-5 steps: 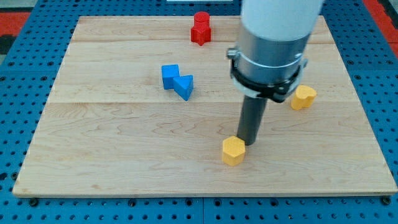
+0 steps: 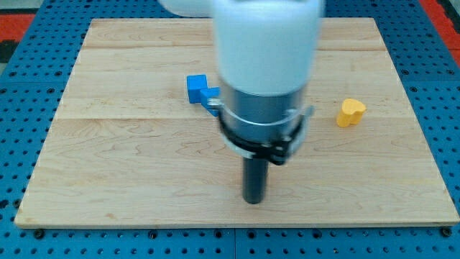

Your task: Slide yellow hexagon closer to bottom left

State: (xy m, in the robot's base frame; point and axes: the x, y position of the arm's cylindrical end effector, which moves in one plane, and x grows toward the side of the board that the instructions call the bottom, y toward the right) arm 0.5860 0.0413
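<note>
My tip (image 2: 253, 201) rests on the pale wooden counter (image 2: 108, 180) near the view's bottom edge, a little right of centre. There is no claw to spread or press together, only the straight dark rod. The yellow hexagon block does not show. I judge it is hidden behind the rod or the bulky arm above it, so I cannot tell whether the tip touches it.

A blue angular block (image 2: 196, 87) peeks out at the arm's left, and a small yellow block (image 2: 351, 112) (shape unclear, not obviously a hexagon) sits well apart at the view's right.

The push toward the bottom left seems under way. Next the tip should get behind the hexagon's upper-right side and drive it diagonally down-left.
</note>
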